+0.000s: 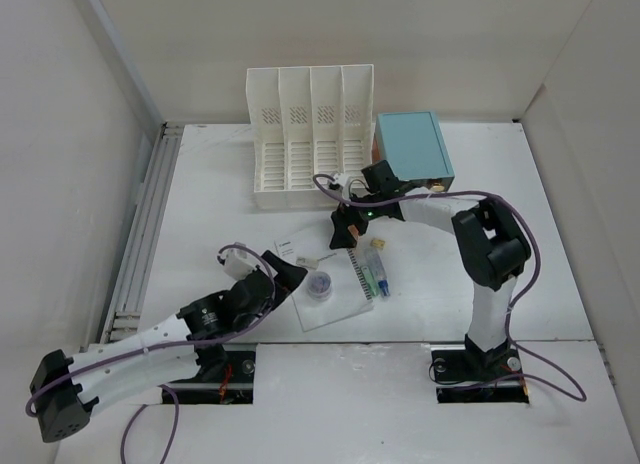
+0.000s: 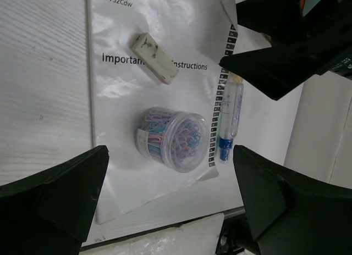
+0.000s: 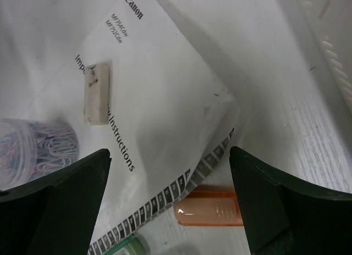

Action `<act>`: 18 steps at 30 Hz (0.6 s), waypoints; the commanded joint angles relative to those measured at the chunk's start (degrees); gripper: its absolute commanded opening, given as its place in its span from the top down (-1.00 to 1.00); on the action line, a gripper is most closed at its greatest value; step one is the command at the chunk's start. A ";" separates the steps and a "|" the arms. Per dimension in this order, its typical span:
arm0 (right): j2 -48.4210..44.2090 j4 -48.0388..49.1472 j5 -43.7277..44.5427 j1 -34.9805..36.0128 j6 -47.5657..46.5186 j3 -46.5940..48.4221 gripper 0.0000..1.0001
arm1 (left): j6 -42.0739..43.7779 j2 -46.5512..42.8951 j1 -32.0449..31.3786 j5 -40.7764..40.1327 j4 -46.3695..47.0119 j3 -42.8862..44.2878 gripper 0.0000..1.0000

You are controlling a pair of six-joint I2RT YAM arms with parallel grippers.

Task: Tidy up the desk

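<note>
In the right wrist view the tub of paper clips (image 3: 33,148) is cut off at the left edge, and one end of the orange tube (image 3: 209,214) hides behind a finger (image 3: 286,211) of the right hand (image 3: 169,153). In the left wrist view the eraser (image 2: 154,58) covers some letters on the booklet (image 2: 181,24), and that hand is just clear of the top of the glue pen (image 2: 231,115).

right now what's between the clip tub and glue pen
Only the printed sheet, a bare strip and its checkered edge, and the green tube lie between the clip tub and the glue pen, seen in the left wrist view.
</note>
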 commanded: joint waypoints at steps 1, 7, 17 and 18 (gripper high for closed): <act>0.79 4.27 2.21 0.78 3.60 3.18 -0.89 | -3.06 -0.99 -0.42 0.97 -2.14 -1.78 -0.88; 2.64 4.88 3.80 0.78 5.44 3.18 -0.91 | -3.07 1.47 -0.43 2.99 -1.53 -1.78 -0.86; 4.93 3.75 2.13 1.31 6.68 0.55 -0.86 | -2.54 7.89 -0.43 7.29 2.52 -0.73 -0.86; 4.93 3.74 2.13 1.31 6.68 0.55 -0.86 | -2.54 8.41 -0.43 7.30 3.04 -0.73 -0.86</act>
